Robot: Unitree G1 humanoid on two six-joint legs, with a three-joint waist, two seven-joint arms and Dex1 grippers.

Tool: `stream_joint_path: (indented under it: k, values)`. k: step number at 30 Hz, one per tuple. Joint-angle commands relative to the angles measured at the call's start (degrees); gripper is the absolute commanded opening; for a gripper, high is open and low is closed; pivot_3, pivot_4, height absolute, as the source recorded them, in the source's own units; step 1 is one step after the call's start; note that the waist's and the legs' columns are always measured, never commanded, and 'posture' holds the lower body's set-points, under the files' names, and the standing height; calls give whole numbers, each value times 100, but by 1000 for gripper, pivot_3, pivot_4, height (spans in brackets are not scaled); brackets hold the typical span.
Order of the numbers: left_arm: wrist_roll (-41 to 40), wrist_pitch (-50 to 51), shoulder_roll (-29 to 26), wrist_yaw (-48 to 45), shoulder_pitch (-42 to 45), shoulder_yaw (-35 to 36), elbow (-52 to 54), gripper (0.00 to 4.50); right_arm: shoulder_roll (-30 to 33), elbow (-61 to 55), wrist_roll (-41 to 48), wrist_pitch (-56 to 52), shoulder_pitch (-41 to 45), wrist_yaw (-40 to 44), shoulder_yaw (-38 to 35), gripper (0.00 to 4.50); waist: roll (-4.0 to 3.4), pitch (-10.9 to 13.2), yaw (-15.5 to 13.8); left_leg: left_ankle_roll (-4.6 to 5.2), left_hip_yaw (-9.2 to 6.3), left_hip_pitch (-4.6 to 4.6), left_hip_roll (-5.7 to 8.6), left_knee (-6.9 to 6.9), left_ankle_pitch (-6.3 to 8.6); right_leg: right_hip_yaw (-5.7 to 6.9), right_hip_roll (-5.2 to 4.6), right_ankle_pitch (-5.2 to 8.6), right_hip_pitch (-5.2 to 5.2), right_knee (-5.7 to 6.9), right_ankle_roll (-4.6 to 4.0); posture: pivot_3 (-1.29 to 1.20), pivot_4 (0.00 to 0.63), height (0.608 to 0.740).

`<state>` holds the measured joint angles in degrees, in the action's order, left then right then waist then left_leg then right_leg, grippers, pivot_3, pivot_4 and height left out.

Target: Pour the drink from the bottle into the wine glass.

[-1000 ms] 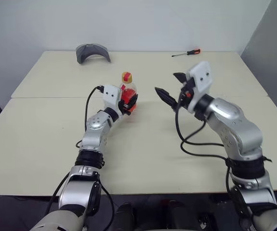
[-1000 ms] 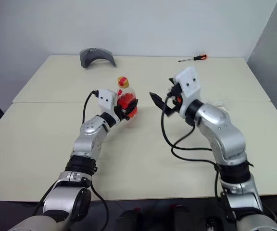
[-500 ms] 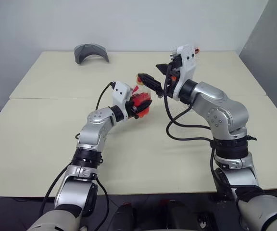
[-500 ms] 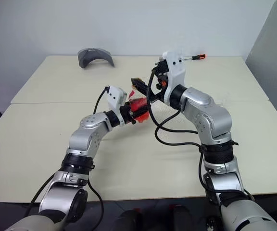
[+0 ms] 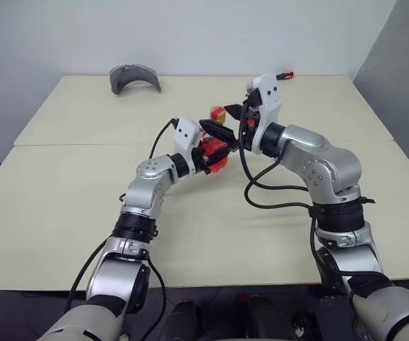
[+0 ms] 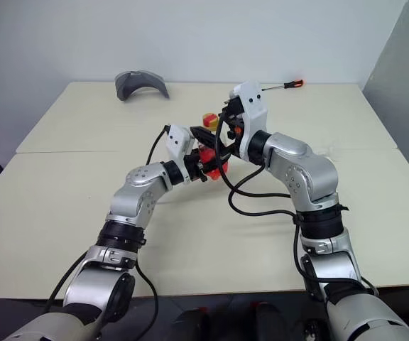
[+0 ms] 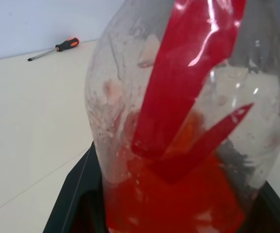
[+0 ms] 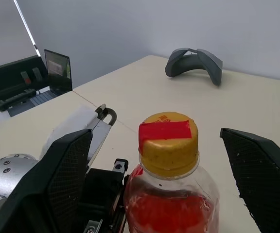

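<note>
A pale cream table (two tops joined at a seam) is backed by a plain white wall.

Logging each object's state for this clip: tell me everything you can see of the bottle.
The bottle is small, squat, clear plastic, with red drink in its lower part and a red label mark. Its yellow cap with a red patch is on. It stands upright above the table, clamped by the left end effector; the open right end effector flanks the cap without touching.
</note>
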<state>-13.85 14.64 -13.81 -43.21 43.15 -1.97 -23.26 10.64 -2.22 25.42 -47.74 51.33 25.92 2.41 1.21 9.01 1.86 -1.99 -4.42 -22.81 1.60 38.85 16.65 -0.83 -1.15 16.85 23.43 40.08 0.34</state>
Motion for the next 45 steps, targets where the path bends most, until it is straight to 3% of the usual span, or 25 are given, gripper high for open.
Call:
stream_joint_path:
  k: [1, 7, 8, 17, 20, 26, 31, 36, 40, 45]
  values:
    - [2, -145, 19, -31, 124, -13, 178, 2048, -57, -8, 26, 150, 265, -13, -117, 3569, 0, 0, 0, 0, 1, 0, 0, 0, 0, -1, 0, 0, 1, 0, 0, 0, 150, 740]
    - [16, -112, 16, -28, 19, -24, 279, 2047, -186, 134, 166, 132, 405, -106, -329, 1408, 0, 0, 0, 0, 0, -2, 0, 0, 0, 0, 0, 0, 2, 0, 0, 0, 150, 740]
    - [14, -104, 14, -24, 21, -19, 281, 2039, -221, 135, 196, 121, 414, -133, -360, 1244, 0, 0, 0, 0, 1, -1, 0, 0, 0, -2, 0, 0, 2, 0, 0, 0, 150, 740]
    - [-4, -11, -23, -8, -55, -2, 442, 1710, -286, 74, 132, 224, 401, -23, -258, 1245, 0, 0, 0, 0, 1, -3, 0, -1, 0, -1, 0, 0, 4, 1, 0, 0, 150, 740]
    - [-129, 209, -86, -86, -155, 6, 801, 1690, -172, 146, 189, 309, 451, 391, -131, 1245, -1, 0, 2, 0, 1, -3, 0, -1, 0, -1, 0, 0, 5, 1, 0, 0, 150, 740]
    - [-745, 1256, -662, -494, -936, -61, 2719, 1689, 229, 753, 288, 747, 727, 2011, 175, 1245, -5, 3, 57, 1, 1, -2, -2, -4, 1, -2, 2, 0, 7, 0, 0, 0, 150, 740]
    - [-1822, 2410, -1470, -667, -1819, 189, 4785, 1687, 536, 1750, 123, 1589, 1357, 4097, 768, 1245, -15, 12, 136, 20, 0, -1, -3, -7, 11, -2, 2, 0, 5, -3, 0, 0, 150, 740]
    - [-2320, 2860, -1834, -598, -2067, 406, 5435, 1485, 503, 2601, -38, 2061, 1794, 4947, 949, 1245, -17, 12, 82, 23, -11, 3, -4, -4, 13, 9, 1, 0, -6, -9, 0, 0, 150, 740]
    - [-2366, 2842, -2043, -652, -2176, 493, 5432, 1402, 589, 2795, 31, 1849, 1958, 5245, 902, 2637, -18, 13, 45, 21, -11, 5, -3, -3, 12, 8, 0, 0, -10, -12, -1, 0, 150, 740]
    - [-2192, 2654, -2053, -507, -2207, 538, 5061, 1401, 1158, 1768, 364, 851, 1479, 4620, 436, 4426, -19, 14, -25, 20, -11, 2, -3, -3, 12, 8, 0, -1, -8, -13, -1, 0, 150, 740]
